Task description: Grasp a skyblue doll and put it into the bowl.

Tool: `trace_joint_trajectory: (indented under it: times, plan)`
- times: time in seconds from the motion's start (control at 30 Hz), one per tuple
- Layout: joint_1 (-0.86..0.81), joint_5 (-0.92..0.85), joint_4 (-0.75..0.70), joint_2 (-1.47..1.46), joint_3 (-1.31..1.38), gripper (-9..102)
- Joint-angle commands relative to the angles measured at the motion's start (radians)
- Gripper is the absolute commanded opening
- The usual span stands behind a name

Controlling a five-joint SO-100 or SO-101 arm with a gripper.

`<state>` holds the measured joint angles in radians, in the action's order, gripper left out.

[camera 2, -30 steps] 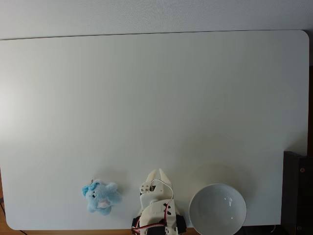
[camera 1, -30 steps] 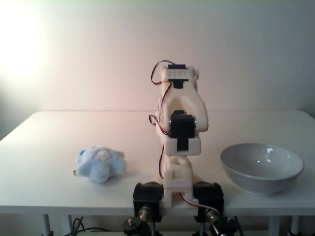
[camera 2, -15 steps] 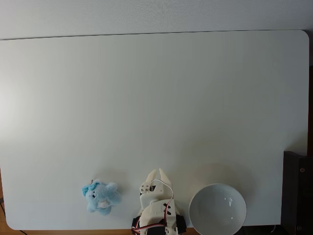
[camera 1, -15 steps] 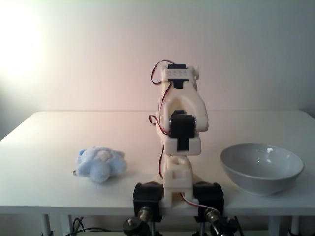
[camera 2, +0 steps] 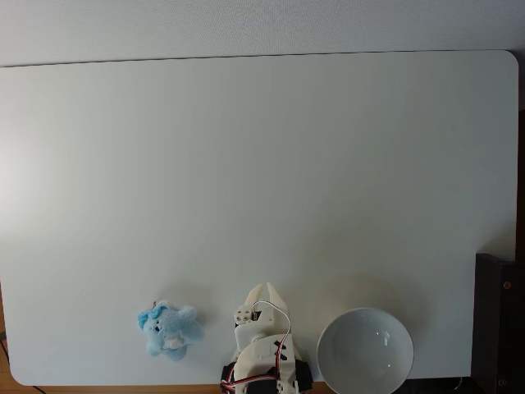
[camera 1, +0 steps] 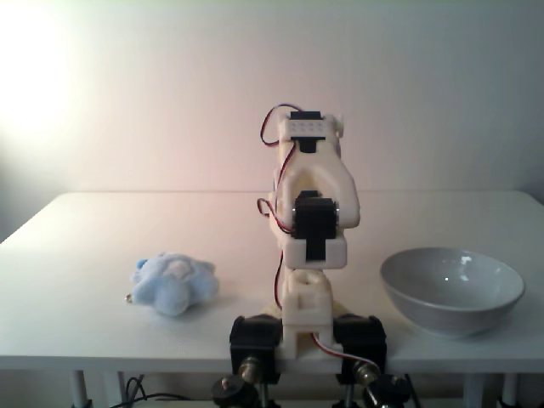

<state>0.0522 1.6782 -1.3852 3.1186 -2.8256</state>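
The skyblue doll [camera 1: 174, 283] lies on the white table near its front edge, left of the arm's base; from above the doll [camera 2: 171, 330] is at the bottom left. The bowl [camera 1: 450, 308] stands empty to the right of the base, and from above the bowl [camera 2: 365, 355] is at the bottom right. The white arm [camera 1: 310, 212] is folded up between them. Seen from above, my gripper [camera 2: 264, 288] points towards the table's middle with its fingers together and nothing in them, a short way right of the doll.
The white table [camera 2: 262, 164] stretches wide and bare beyond the arm. A dark object [camera 2: 499, 324] sits off the table's right edge in the view from above. Red wires [camera 1: 270, 127] loop along the arm.
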Motion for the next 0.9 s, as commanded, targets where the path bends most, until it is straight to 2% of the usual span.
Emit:
trace_joint_trajectory:
  times: [0.0,0.87]
  plan:
    - [-0.003,0.005,0.005,0.285,0.005,0]
    - [0.006,0.006,0.006,0.285,0.021,0]
